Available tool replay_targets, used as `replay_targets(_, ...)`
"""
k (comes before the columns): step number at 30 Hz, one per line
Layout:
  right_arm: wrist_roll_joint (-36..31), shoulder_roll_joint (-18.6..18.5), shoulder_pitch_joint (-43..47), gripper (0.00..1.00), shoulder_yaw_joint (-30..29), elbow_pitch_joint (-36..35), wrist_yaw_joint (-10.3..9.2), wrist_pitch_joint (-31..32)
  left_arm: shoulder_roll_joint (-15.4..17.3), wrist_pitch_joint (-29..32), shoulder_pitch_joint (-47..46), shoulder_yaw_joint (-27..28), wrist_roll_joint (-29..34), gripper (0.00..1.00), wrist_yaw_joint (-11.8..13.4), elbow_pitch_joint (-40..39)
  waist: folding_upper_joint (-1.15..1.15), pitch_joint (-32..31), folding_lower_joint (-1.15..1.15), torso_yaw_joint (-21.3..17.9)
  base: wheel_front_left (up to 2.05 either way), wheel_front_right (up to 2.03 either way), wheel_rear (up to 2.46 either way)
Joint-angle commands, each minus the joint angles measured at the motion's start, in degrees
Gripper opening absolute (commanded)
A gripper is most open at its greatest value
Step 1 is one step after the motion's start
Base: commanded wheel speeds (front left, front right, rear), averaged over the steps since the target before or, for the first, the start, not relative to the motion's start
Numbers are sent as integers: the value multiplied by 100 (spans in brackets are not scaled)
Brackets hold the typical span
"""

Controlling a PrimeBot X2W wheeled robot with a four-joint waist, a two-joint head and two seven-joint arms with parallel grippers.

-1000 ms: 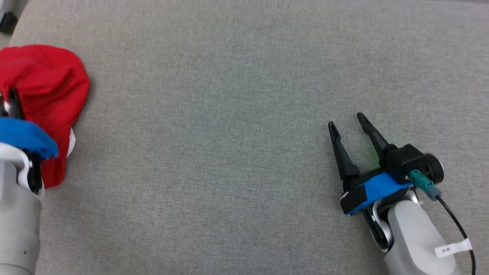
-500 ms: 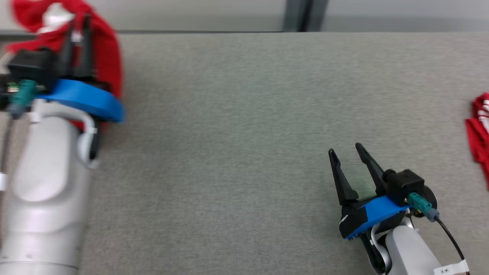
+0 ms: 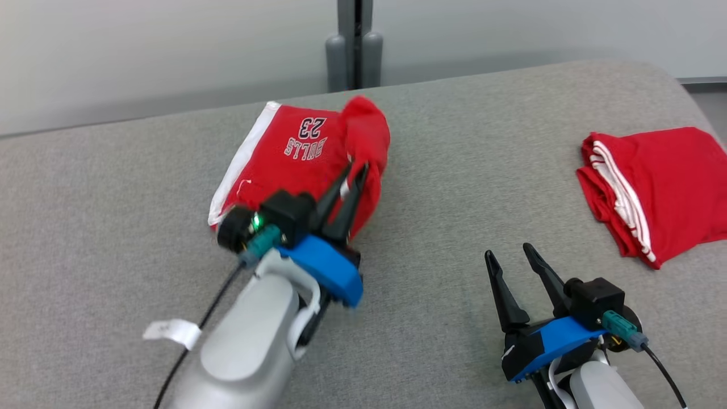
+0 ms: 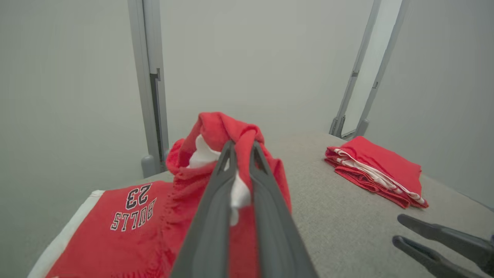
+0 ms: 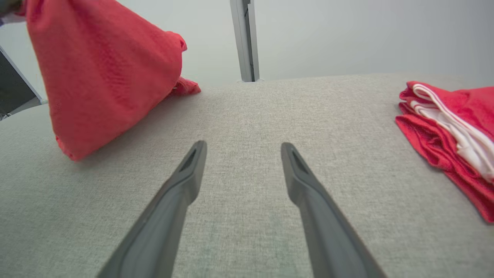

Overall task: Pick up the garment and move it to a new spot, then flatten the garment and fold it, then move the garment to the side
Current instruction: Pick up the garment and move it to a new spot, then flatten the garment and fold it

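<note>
1. Garment first: we see the red mesh garment (image 3: 295, 150), white-trimmed and lettered "BULLS 23", lying just left of the middle of the grey woven-fabric surface (image 3: 454, 170), with one bunched fold raised off it.
2. Our left gripper (image 3: 356, 170) has its two long dark fingers pressed together on that raised fold, pinching red and white cloth.
3. Our right gripper (image 3: 507, 253) hangs over the bare surface with its fingers spread, holding nothing.
4. We see a folded red garment with white stripes (image 3: 664, 182) well apart, at the far right.
</note>
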Motion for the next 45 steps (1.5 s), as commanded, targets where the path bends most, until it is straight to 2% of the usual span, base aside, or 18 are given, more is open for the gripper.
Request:
replay_targets(1, 52, 2, 75, 100, 10, 18, 0, 2, 26, -26, 145, -81, -19, 0, -5, 82, 0, -84, 1, -73, 0, 0, 0)
replay_targets(2, 65, 3, 88, 100, 13, 24, 0, 3, 16, -25, 255, -188, -53, 31, -5, 178, 0, -94, 1, -73, 0, 0, 0)
replay_targets(3, 69, 3, 98, 100, 6, 32, 0, 3, 12, -25, 365, -261, -97, 100, -5, 270, 0, -105, 1, -63, 0, 0, 0)
replay_targets(5, 88, 3, 109, 100, 0, 32, 0, 2, 7, -25, 516, -367, -123, 100, 54, 370, 0, -128, 1, -30, 0, 0, 0)
replay_targets(9, 142, 2, 131, 100, -50, 6, 0, 3, 6, -25, 919, -87, -114, 100, 290, 355, 0, -222, 1, 92, 0, 0, 0)
replay_targets(15, 170, 0, 257, 100, -106, -27, 0, 3, 256, -25, 1731, 921, 126, 100, 696, -201, 0, -445, 1, 291, 0, 0, 0)
replay_targets(19, 175, -1, 362, 100, -136, 5, 0, 2, 341, -24, 2328, 1532, 411, 100, 797, -626, 0, -612, 1, 379, 0, 0, 0)
replay_targets(21, 174, 0, 408, 100, -160, 22, 0, 3, 366, -24, 2583, 1760, 606, 100, 791, -794, 0, -692, 1, 415, 0, 0, 0)
replay_targets(26, 108, 0, 634, 100, -285, 73, 0, 3, 196, -24, 3286, 2425, 940, 100, 728, -1179, 0, -878, 1, 476, 0, 0, 0)
replay_targets(32, 81, 0, 742, 100, -338, 124, 0, 3, 56, -24, 3599, 2759, 1050, 100, 657, -1284, 0, -910, 1, 493, 0, 0, 0)
replay_targets(39, 99, 1, 674, 100, -300, 96, 0, 3, 1, -24, 3524, 2816, 1124, 100, 546, -1274, 0, -846, 1, 528, 0, 0, 0)
replay_targets(45, 8, 0, 176, 100, 53, -103, 0, 3, 0, -25, 3267, 2582, 974, 100, 547, -1250, 0, -509, 1, 763, 0, 0, 0)
